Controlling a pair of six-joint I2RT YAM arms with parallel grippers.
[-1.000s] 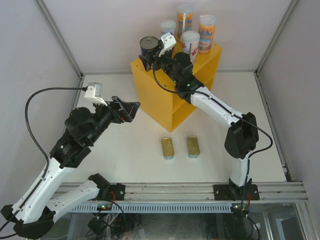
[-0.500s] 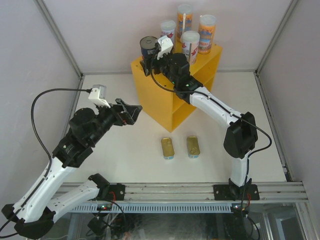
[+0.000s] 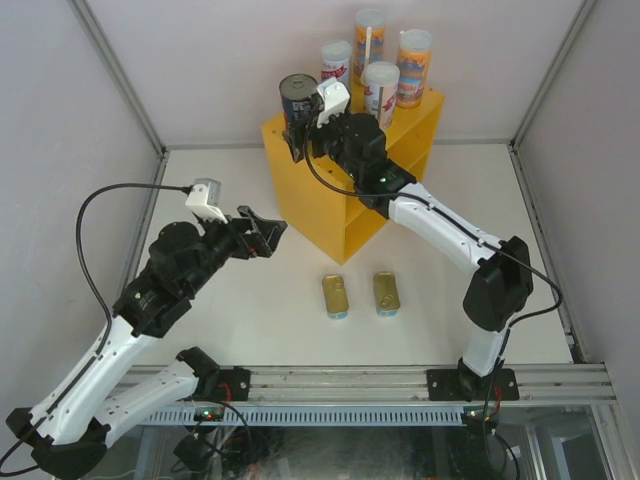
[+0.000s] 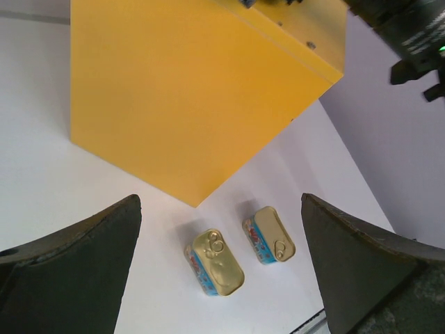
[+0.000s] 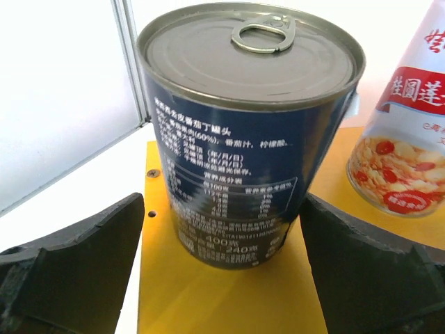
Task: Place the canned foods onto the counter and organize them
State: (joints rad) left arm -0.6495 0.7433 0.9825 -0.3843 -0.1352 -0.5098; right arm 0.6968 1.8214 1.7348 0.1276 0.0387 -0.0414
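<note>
Overhead, white table (image 3: 290, 325), pale walls (image 3: 200, 60), yellow counter (image 3: 320, 205)

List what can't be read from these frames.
- Counter inner shelf: top view, shadowed and partly behind the right arm; left wrist shows only outer walls.
- Tall can: right wrist, cut off by the right edge.
- Flat tins label text: too small in top view and left wrist.
- Dark can base: top view, behind the right tool.
</note>
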